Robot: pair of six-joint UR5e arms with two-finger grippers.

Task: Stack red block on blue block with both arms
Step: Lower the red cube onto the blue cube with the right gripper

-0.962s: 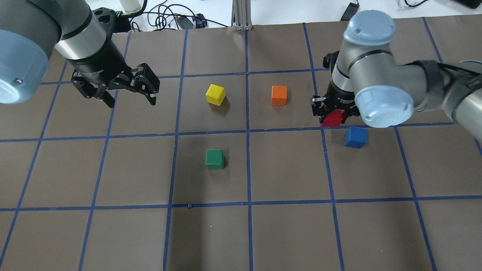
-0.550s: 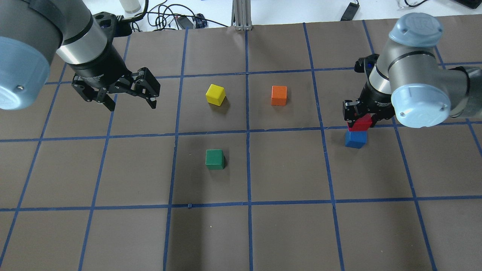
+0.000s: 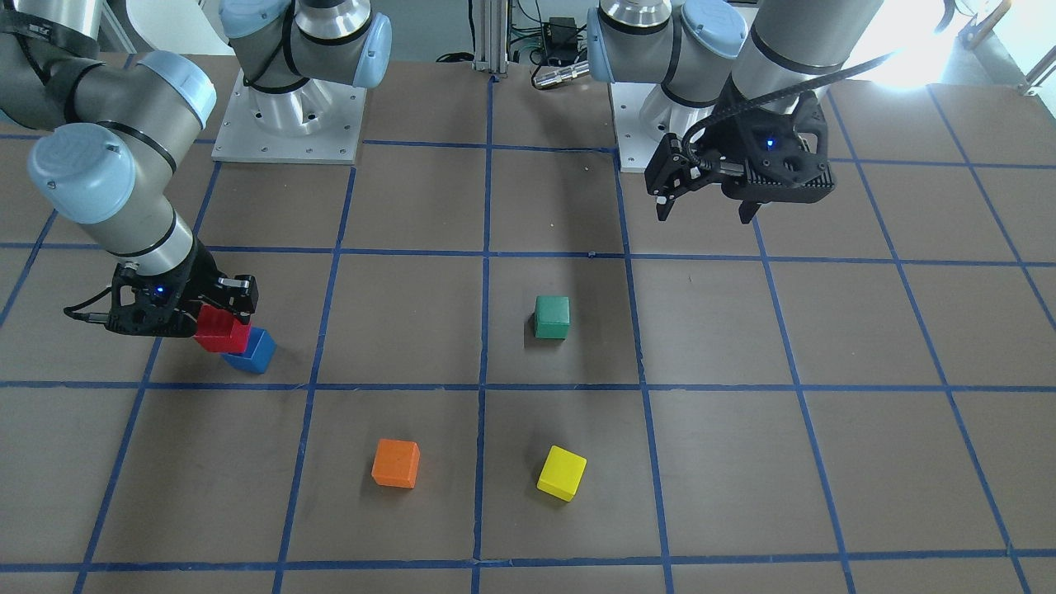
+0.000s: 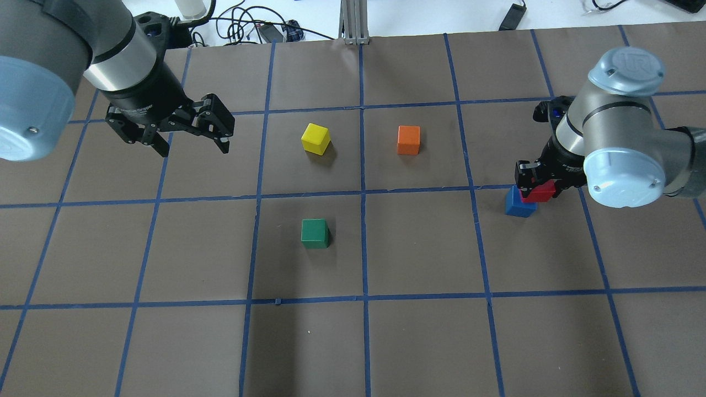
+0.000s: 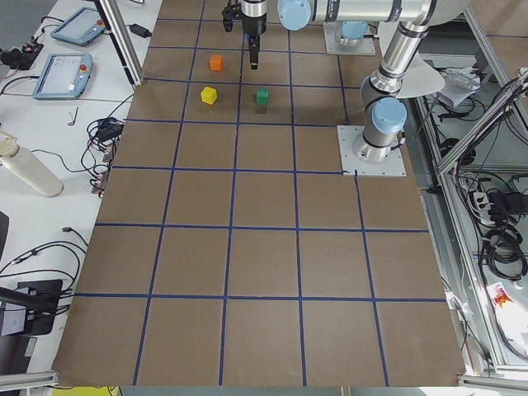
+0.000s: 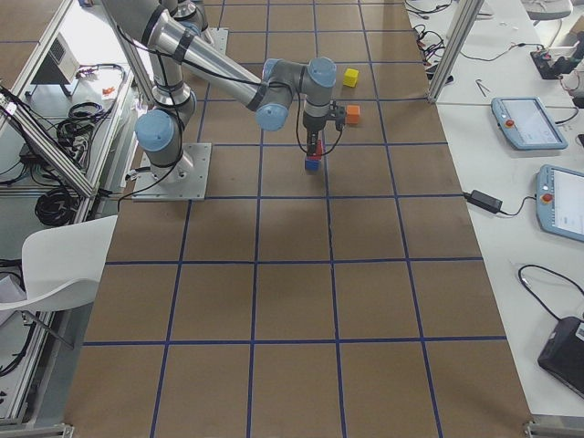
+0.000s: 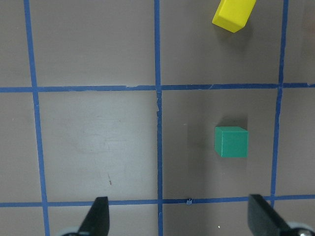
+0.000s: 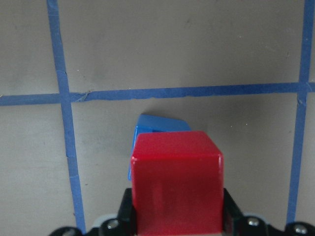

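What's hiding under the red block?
The blue block is under the red block, which the right gripper holds. Only part of the blue block peeks out. The rest is covered, so I cannot see whether they touch.

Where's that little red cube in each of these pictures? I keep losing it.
Exterior front-facing: the red block is at mid-left.
Overhead exterior: red block at the far right, mid-height.
Exterior left: too small to tell.
Exterior right: red block at upper centre.
Left wrist-mounted: not in it.
Right wrist-mounted: red block at bottom centre, large.
Shared landmark: the blue block just below it.
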